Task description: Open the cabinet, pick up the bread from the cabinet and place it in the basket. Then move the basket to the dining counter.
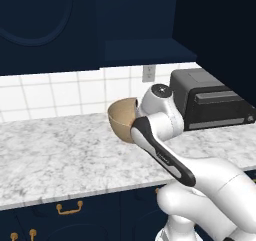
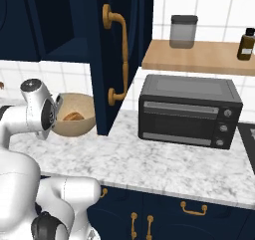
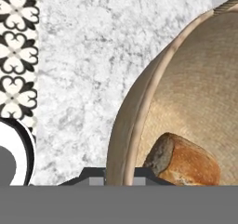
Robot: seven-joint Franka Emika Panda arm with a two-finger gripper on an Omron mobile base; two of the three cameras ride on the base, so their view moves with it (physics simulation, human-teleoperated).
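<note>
My gripper [image 3: 119, 175] is shut on the rim of the round tan basket [image 3: 195, 88], one fingertip on each side of the rim. The basket [image 1: 122, 119] hangs tilted beside my wrist, just above the marble worktop. The golden-brown bread [image 3: 186, 161] lies inside the basket [image 2: 75, 119], and the bread [image 2: 73, 116] shows through its tipped mouth. The navy wall cabinet [image 1: 142, 40] stands open, with its door [image 2: 102, 60] swung out and the long brass handle [image 2: 120, 55] facing right. The dining counter is out of view.
A black toaster oven [image 2: 189, 112] stands on the marble worktop [image 2: 164, 164] right of the open door. Above it, a wooden shelf [image 2: 199, 57] carries a jar [image 2: 183, 31] and a dark bottle [image 2: 245, 44]. Patterned floor tiles [image 3: 17, 56] lie beyond the worktop's edge.
</note>
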